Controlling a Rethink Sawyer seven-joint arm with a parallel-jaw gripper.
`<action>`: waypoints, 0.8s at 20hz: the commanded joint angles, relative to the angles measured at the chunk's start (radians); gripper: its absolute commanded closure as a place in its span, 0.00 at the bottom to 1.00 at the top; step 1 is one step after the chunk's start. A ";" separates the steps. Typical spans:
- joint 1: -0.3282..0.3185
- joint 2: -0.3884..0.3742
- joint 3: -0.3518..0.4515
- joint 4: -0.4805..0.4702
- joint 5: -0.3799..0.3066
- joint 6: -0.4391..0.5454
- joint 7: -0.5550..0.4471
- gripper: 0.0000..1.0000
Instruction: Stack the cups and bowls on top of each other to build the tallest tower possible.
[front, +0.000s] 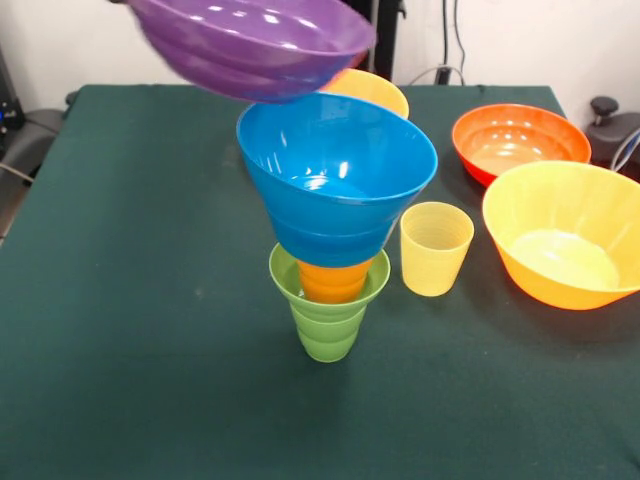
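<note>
The tower stands at the table's middle: a green ribbed cup (326, 322) lowest, an orange cup (333, 281) nested in it, and a medium blue bowl (336, 172) seated upright on the orange cup. A purple bowl (250, 45) hangs tilted in the air just above and left of the blue bowl, cut off by the top edge. What holds it is hidden; no gripper shows. A pale yellow cup (435, 248) stands upright on the table right of the tower. The small green and small translucent blue bowls are out of view.
A red-orange bowl (520, 140) sits at the back right. A big yellow bowl (570, 235) sits at the right edge. A yellow bowl (378, 90) peeks out behind the blue bowl. The dark green tabletop (130, 300) spreads left. The black pedestal (385, 35) stands behind.
</note>
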 joint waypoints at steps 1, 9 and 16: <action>0.081 0.051 -0.098 -0.065 0.016 0.030 0.001 1.00; 0.035 0.028 -0.074 -0.011 0.044 0.030 -0.029 1.00; 0.031 -0.013 -0.052 0.110 0.040 -0.064 0.042 1.00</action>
